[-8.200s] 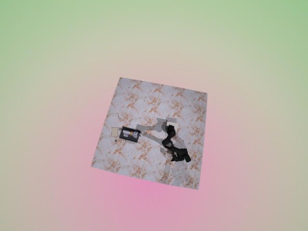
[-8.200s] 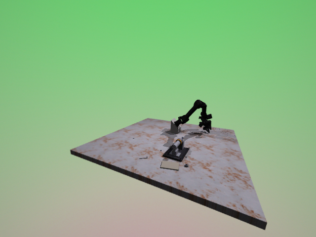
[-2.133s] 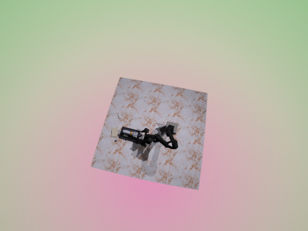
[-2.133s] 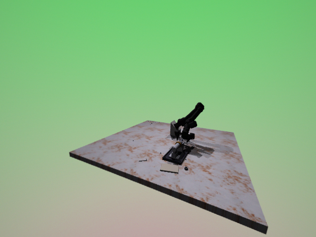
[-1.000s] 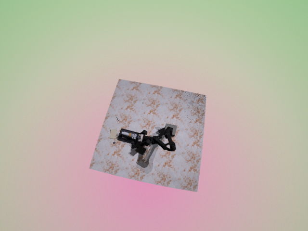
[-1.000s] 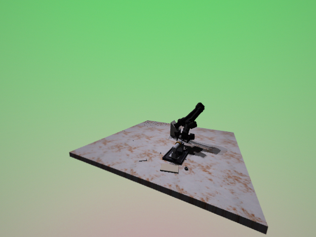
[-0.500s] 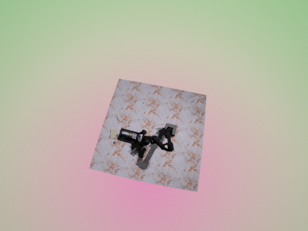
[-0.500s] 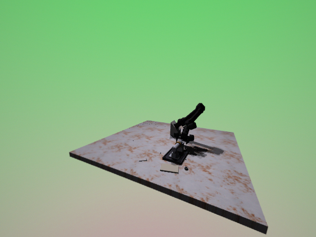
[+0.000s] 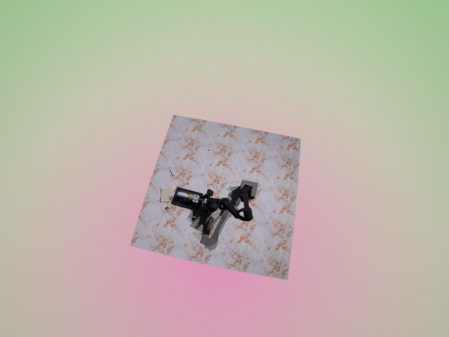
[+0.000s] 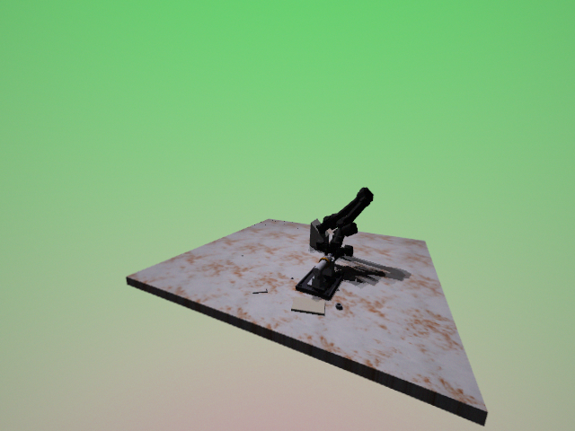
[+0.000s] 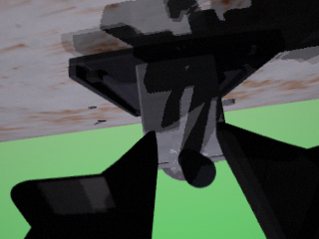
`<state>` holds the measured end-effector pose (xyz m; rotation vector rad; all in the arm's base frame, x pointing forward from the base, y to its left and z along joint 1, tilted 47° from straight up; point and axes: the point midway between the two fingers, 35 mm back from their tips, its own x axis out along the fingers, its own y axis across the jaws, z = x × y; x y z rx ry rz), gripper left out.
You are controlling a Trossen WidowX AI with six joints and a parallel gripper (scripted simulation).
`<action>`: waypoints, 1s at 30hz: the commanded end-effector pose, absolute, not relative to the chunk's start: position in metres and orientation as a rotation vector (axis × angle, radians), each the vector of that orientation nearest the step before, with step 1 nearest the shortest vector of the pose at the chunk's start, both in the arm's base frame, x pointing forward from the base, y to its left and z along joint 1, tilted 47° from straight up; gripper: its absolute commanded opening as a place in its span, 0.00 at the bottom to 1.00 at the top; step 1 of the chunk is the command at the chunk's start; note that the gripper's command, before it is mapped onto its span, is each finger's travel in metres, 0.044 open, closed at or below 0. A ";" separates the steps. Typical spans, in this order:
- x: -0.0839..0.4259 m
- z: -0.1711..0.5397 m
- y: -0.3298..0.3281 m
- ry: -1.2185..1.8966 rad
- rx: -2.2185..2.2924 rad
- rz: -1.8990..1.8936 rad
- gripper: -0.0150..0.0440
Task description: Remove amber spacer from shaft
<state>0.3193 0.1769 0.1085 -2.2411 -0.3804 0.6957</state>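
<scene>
From here the gripper [image 9: 204, 200] [image 10: 331, 256] [image 11: 185, 132] looks part-closed, holding nothing, the shaft's dark end [image 11: 200, 169] between its fingers. The amber spacer [image 9: 189, 196] [image 10: 324, 259] sits beyond them, undropped. Off-centre closing could skew the shaft; overpulling could shed another spacer.

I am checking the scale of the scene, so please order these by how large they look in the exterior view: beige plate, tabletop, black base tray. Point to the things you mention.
1. Tabletop [image 10: 394, 334]
2. Black base tray [image 10: 304, 289]
3. Beige plate [image 10: 308, 306]

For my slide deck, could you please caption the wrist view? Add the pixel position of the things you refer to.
The gripper's [image 11: 188, 128] fingers stand apart on either side of a dark round shaft end [image 11: 200, 170], tabletop behind.
</scene>
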 end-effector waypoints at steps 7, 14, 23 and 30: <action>0.319 0.108 0.177 -0.379 -2.241 0.697 0.29; 0.316 0.108 0.176 -0.380 -2.244 0.687 0.25; 0.310 0.108 0.176 -0.380 -2.244 0.687 0.25; 0.306 0.108 0.175 -0.380 -2.244 0.687 0.25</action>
